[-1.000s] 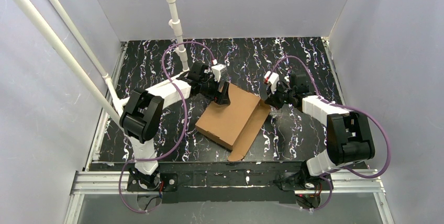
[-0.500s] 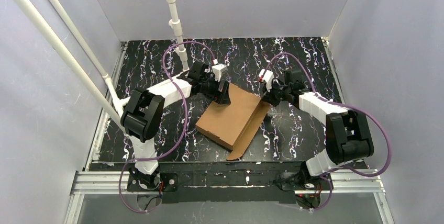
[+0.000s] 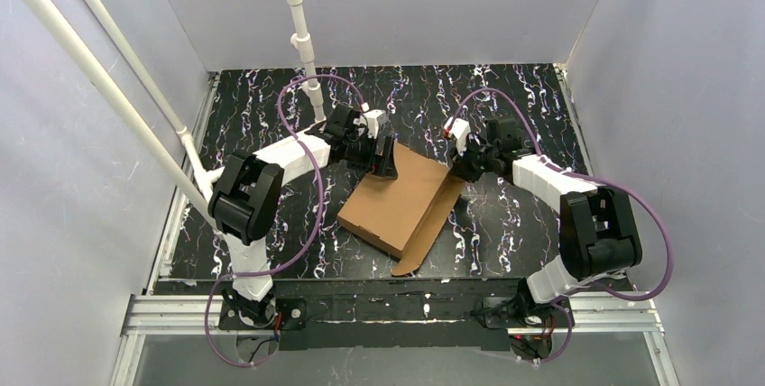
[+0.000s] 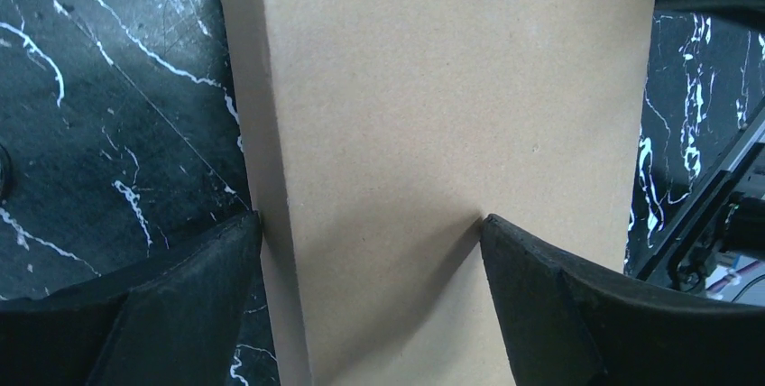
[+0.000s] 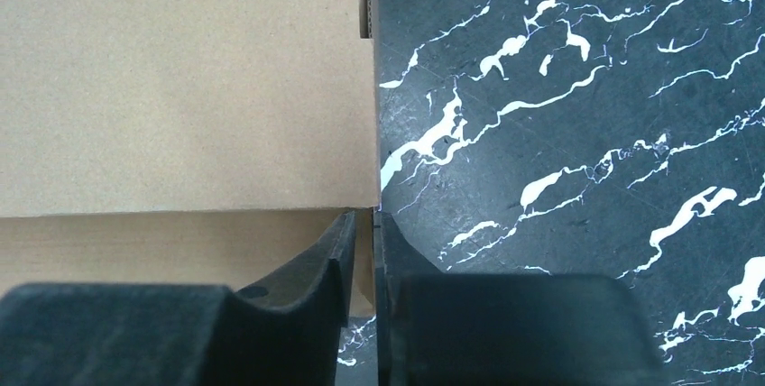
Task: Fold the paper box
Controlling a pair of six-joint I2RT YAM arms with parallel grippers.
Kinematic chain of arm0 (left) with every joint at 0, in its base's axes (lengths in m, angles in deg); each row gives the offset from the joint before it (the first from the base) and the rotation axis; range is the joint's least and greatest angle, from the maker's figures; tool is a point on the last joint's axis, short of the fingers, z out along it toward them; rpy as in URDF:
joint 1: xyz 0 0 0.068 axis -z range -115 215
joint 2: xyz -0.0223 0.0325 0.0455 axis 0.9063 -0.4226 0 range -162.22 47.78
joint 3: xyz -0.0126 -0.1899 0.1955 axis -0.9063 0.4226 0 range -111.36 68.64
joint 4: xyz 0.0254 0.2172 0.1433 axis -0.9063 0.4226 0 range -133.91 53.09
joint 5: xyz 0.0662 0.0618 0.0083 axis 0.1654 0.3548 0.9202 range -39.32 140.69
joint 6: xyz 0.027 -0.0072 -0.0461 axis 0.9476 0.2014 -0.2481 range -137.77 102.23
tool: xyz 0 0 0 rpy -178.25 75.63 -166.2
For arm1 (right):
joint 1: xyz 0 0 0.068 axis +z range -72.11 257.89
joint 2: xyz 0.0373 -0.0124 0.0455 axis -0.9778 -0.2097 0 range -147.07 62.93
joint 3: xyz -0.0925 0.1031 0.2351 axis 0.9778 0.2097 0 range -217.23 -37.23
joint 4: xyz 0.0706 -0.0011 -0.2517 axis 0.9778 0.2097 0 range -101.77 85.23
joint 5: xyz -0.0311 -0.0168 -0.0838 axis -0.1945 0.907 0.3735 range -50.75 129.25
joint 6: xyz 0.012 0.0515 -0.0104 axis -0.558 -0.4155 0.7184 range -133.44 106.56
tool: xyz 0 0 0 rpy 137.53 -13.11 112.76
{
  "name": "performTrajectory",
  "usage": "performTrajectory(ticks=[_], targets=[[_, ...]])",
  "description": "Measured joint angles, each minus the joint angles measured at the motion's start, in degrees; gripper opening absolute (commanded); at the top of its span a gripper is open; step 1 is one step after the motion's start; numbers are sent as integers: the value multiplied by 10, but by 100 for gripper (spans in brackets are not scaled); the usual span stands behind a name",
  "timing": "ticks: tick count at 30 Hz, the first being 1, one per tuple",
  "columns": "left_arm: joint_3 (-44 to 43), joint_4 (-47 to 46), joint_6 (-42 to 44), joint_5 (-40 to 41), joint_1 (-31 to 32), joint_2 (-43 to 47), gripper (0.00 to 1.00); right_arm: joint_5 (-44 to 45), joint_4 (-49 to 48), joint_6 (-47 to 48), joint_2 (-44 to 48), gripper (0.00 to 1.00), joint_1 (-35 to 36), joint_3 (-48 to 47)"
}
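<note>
Box (image 3: 397, 206) mid-frame in top view, lid down, long flap (image 3: 431, 228) on its right edge tilted up.
Left gripper (image 3: 383, 159) sits at the box's upper-left corner with fingers wide apart, one beside the side wall and one over the lid. Looks like a brace so the box can't slide on the table (image 3: 505, 97). Right gripper (image 3: 460, 170) is at the flap's upper end, fingers almost together, apparently pinching its edge to swing it over. Contact isn't fully clear in the wrist view.
</note>
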Motion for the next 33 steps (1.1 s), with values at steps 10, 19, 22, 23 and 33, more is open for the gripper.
performTrajectory(ticks=[10, 19, 22, 23, 33], targets=[[-11, 26, -62, 75, 0, 22, 97, -4, 66, -12, 49, 56, -20, -20], [47, 4, -94, 119, 0, 199, 98, -86, 190, 76, 132, 75, -25, -30], [108, -9, -115, 115, 0, 299, 98, -130, 245, 128, 155, 72, -26, -30], [126, -13, -121, 113, 0, 326, 100, -142, 256, 140, 161, 66, -25, -28], [304, 57, -174, 155, -2, 559, 81, -170, 194, 65, 174, 12, -29, 54]])
